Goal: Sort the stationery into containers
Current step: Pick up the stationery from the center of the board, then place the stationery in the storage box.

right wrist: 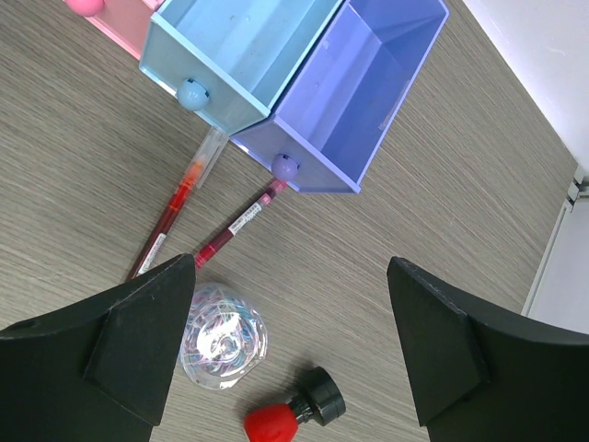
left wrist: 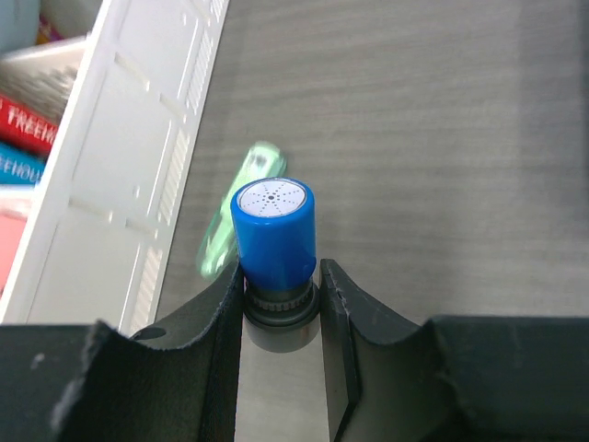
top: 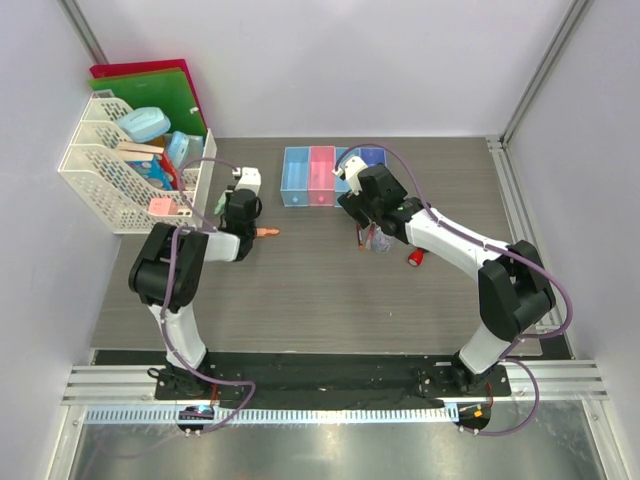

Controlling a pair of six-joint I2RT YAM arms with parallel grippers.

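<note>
The left gripper [left wrist: 281, 281] is shut tight on a small blue piece [left wrist: 273, 230] with a white top. One finger presses each side of the piece's dark bottom part. This gripper is toward the far left corner of the table [top: 330, 290], just beside the white rack [top: 105, 170]. A small green piece [left wrist: 230, 221] lies flat on the table behind the blue one, close to the rack's wall. The short orange marker [top: 265, 232] lies next to the left arm, a bit more toward the middle of the table. The right gripper [right wrist: 290, 267] is spread wide and has nothing in it. It hangs over the table near the middle of the far edge, in front of the row of bins [top: 325, 175]. Under it, two thin red pens [right wrist: 175, 216] lie side by side. Their far ends reach up to the fronts of a light blue bin [right wrist: 239, 46] and the purple-blue bin [right wrist: 368, 92]. A clear lump [right wrist: 221, 336] sits just beside the near ends of the pens. A red piece [right wrist: 285, 419] with a black end lies near the lump, on the side toward the right edge.
</note>
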